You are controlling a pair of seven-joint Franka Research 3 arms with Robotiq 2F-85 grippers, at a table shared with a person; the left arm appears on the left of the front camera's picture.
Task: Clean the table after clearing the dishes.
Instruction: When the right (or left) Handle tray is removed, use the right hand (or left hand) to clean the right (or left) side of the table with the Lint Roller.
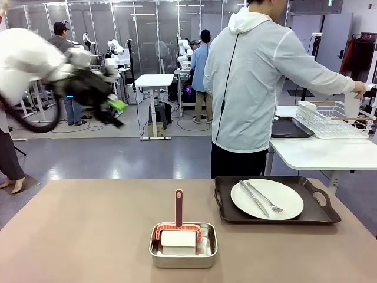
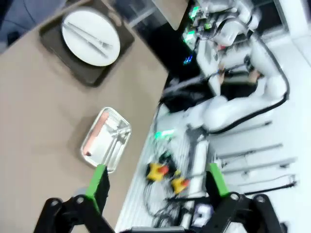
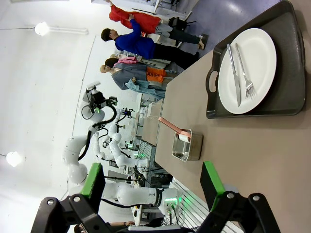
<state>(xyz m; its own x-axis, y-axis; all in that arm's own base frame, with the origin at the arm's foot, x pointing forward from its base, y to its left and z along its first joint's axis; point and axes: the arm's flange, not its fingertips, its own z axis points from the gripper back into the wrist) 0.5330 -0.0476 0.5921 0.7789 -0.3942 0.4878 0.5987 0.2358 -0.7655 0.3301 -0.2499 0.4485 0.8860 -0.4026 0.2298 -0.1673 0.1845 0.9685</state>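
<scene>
One white plate [image 1: 267, 198] with a knife and fork lies on a dark handled tray [image 1: 318, 215] at the right of the brown table [image 1: 76, 236]. My left gripper [image 1: 118, 111] is blurred, high in the air beyond the table's far left. Its wrist view shows it open [image 2: 158, 182] and holding nothing, well above the table [image 2: 39, 111], with the plate [image 2: 90, 30] and tray [image 2: 53, 41] far below. My right gripper [image 3: 151, 182] is open too, off the table [image 3: 262, 160], looking along it at the plate [image 3: 247, 70] on its tray [image 3: 286, 58].
A small steel pan [image 1: 182, 250] holding a red-handled brush and a white block sits near the front middle. A person [image 1: 253, 88] stands at the far side, reaching toward a wire rack [image 1: 330, 121] on a white side table [image 1: 318, 153].
</scene>
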